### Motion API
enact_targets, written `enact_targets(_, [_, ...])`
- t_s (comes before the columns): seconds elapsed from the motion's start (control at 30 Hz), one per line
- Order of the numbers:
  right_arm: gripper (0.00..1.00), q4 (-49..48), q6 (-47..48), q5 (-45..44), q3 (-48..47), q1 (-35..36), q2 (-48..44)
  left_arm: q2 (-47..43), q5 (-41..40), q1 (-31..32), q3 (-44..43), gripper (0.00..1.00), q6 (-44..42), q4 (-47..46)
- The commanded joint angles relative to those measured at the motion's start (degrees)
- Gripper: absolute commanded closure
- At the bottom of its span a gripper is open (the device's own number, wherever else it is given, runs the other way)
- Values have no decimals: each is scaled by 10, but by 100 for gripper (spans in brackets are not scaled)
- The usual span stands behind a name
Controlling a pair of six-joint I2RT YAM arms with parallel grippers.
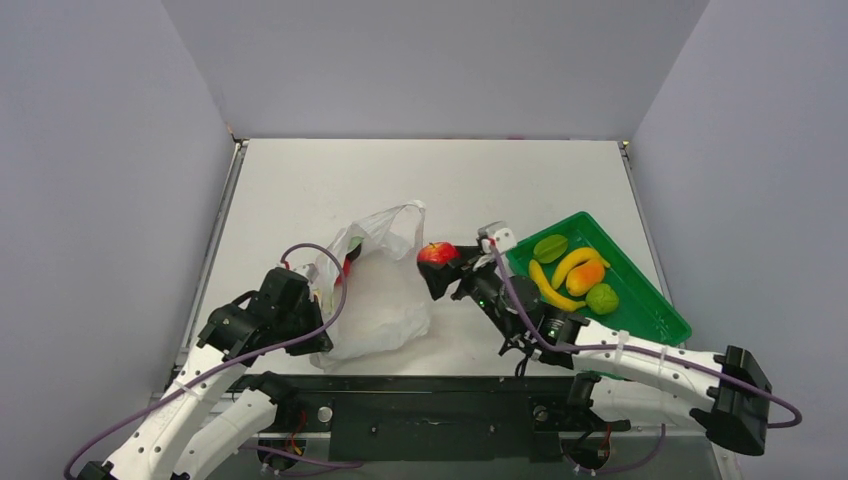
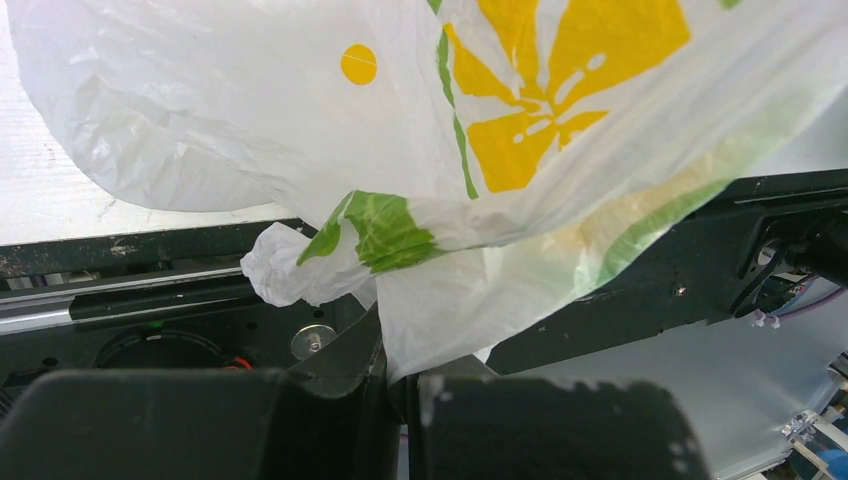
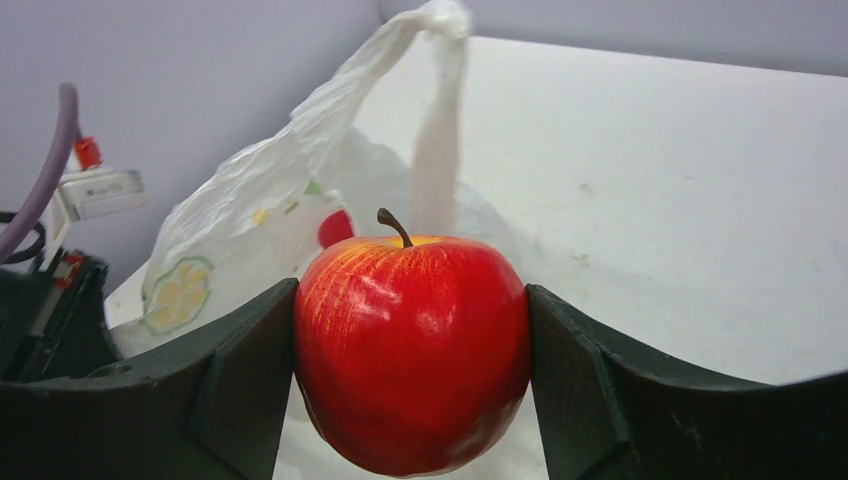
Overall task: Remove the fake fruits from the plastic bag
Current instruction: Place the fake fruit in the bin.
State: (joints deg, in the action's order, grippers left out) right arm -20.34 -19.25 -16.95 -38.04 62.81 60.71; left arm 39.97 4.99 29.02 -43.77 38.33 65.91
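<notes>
Pale grey walls close in a white surface [image 1: 430, 170], with both arms reaching onto it from the near edge. At the right hand [image 1: 447, 268], the two dark fingers are clamped on the sides of a red apple [image 3: 411, 340]. It sits upright between them, stem up, glossy and streaked yellow near the top. The apple is out of the bag, just beside the bag's right side, between it and the tray. The left hand [image 2: 400, 400] is closed tight on a pinched fold of the plastic bag [image 1: 380, 300] at its near left edge. From that wrist, the thin white plastic rises out of the grip, printed with yellow and green. The bag lies crumpled on the surface left of centre with one loop handle [image 1: 405, 210] standing up. A red patch [image 3: 335, 228] shows at its mouth; what it is I cannot tell. To the right lies a green tray [image 1: 655, 310] holding a starfruit [image 1: 549, 247], two bananas [image 1: 575, 262], a mango [image 1: 585, 277] and a lime [image 1: 602, 298]
</notes>
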Motion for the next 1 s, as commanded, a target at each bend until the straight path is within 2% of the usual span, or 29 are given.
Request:
enact_targets(0.0, [100, -21, 6, -142, 41, -16, -86, -1, 4, -3, -5, 100, -6, -22])
enact_targets(0.2, [100, 77, -78, -326, 71, -97, -164, -1, 5, -3, -5, 100, -4, -23])
enact_targets(0.3, [100, 180, -183, -423, 80, -136, -188, 2, 5, -4, -5, 100, -5, -24])
enact_targets(0.37, [100, 265, -284, -521, 84, -165, -196, 3, 5, -4, -5, 100, -5, -24])
enact_targets(0.43, [100, 350, -380, -550, 86, -202, -198, 3, 5, -4, -5, 100, -5, -24])
enact_targets(0.47, [100, 375, -432, -550, 87, -233, -196, 2, 5, -4, -5, 100, -4, -24])
enact_targets(0.53, [100, 436, -474, -530, 89, -285, -189, 3, 6, -4, -5, 100, -4, -24])
enact_targets(0.73, [100, 514, -550, -432, 86, -454, -155, 7, 6, -4, -5, 100, -7, -24])
enact_targets(0.97, [100, 537, -554, -382, 94, -600, -160, 4, 8, -4, -4, 100, -5, -24])
